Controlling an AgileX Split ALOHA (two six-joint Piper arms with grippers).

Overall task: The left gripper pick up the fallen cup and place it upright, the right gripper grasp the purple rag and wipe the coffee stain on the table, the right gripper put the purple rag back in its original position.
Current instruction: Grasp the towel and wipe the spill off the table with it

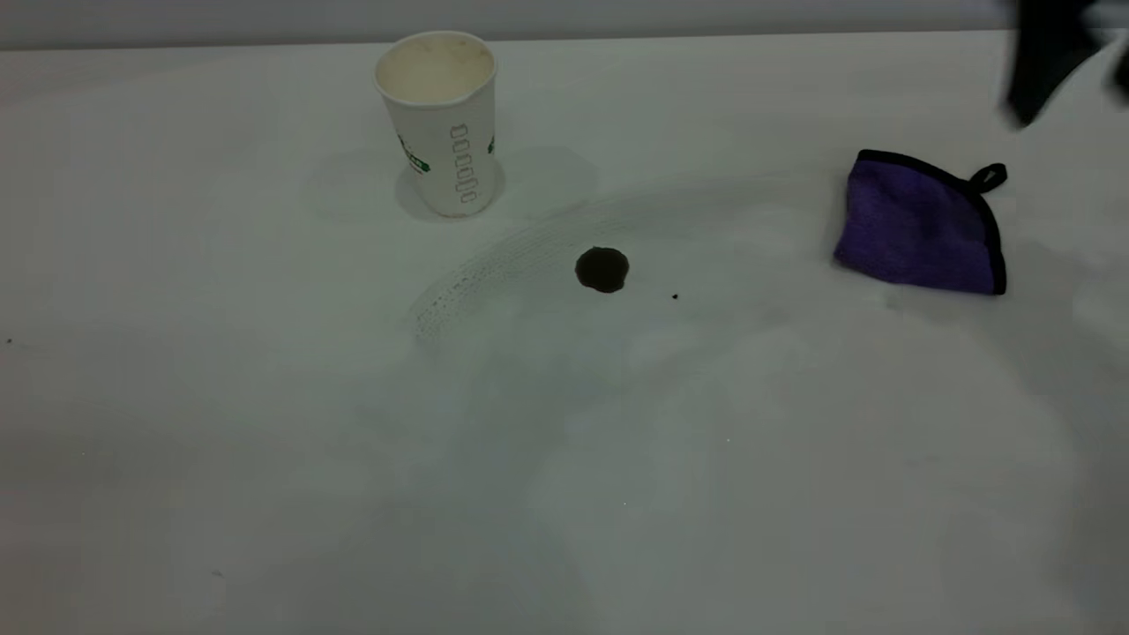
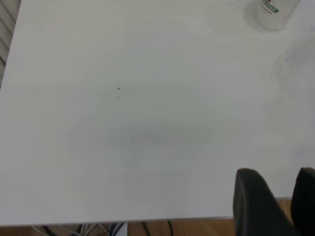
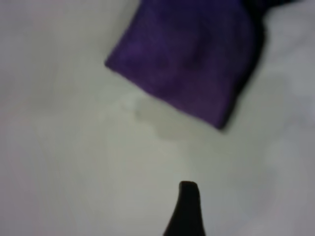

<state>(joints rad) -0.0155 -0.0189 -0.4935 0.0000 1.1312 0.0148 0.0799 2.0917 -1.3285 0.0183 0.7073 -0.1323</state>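
Rag (image 1: 917,225) (purple, flat) below right pincer (image 1: 1050,62), apart.

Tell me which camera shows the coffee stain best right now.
The exterior view: the coffee stain sits whole and unobstructed between the cup and the purple rag. Neither wrist view shows it.

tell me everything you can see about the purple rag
The purple rag is a small folded cloth of fuzzy, microfibre-like fabric, edged in black, with a small black loop at its far right corner. It lies flat on the white table, right of the coffee stain and apart from it. Nothing grips or touches it; the right gripper hangs above and in front of it. In the right wrist view it fills the upper part of the picture.
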